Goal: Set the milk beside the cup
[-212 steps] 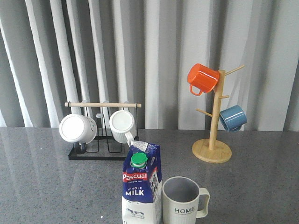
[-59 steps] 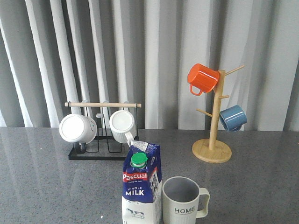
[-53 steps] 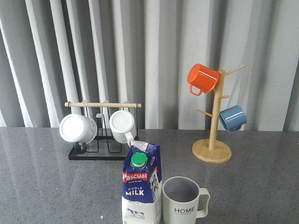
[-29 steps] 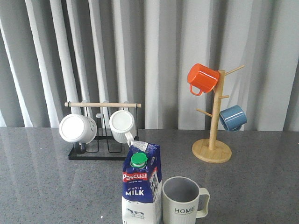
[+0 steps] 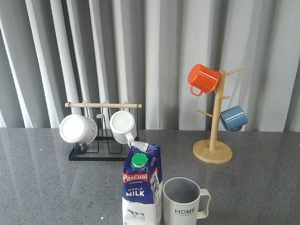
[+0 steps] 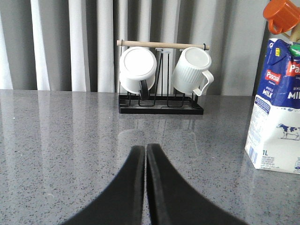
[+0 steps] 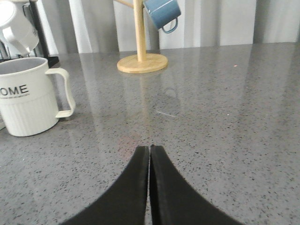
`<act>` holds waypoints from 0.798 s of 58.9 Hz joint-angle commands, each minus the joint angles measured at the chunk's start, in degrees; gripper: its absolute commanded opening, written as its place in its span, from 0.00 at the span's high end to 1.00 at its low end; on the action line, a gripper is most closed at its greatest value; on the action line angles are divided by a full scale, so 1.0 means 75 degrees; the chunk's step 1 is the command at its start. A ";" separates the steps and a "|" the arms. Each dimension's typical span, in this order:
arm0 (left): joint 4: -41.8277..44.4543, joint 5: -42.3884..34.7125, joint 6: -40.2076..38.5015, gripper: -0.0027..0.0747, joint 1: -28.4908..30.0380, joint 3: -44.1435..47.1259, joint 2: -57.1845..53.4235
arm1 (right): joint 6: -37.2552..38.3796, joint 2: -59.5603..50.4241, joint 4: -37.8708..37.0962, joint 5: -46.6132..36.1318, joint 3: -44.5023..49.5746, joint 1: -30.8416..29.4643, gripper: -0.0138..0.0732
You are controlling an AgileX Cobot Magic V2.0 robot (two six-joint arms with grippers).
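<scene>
The milk [image 5: 142,187] is a blue and white carton with a green cap, standing upright at the table's front edge. Right beside it on its right stands the cup [image 5: 183,203], a pale ribbed mug printed "HOME", handle pointing right. In the left wrist view the milk [image 6: 277,117] stands off to one side of my left gripper [image 6: 145,148], which is shut and holds nothing. In the right wrist view the cup [image 7: 29,96] stands to one side of my right gripper [image 7: 149,149], also shut and empty. Neither gripper shows in the front view.
A black rack [image 5: 98,153] with two white mugs [image 5: 77,128] stands at the back left. A wooden mug tree [image 5: 213,145] at the back right carries an orange mug [image 5: 203,78] and a blue mug [image 5: 233,118]. Grey curtains hang behind the table.
</scene>
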 commanded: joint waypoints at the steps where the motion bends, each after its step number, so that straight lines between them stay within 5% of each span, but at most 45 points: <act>1: -0.0085 -0.0578 0.0002 0.97 0.0020 -0.0147 -0.0080 | 0.0035 -0.0191 0.0327 -0.0901 0.0134 -0.0326 0.85; 18: -0.0085 -0.0571 0.0002 0.97 0.0020 -0.0147 -0.0080 | -0.0014 -0.0294 0.0472 -0.1168 0.0123 -0.1029 0.85; 47: -0.0085 -0.0571 0.0002 0.97 0.0020 -0.0147 -0.0080 | -0.0014 -0.0294 0.0460 -0.1120 0.0123 -0.1023 0.85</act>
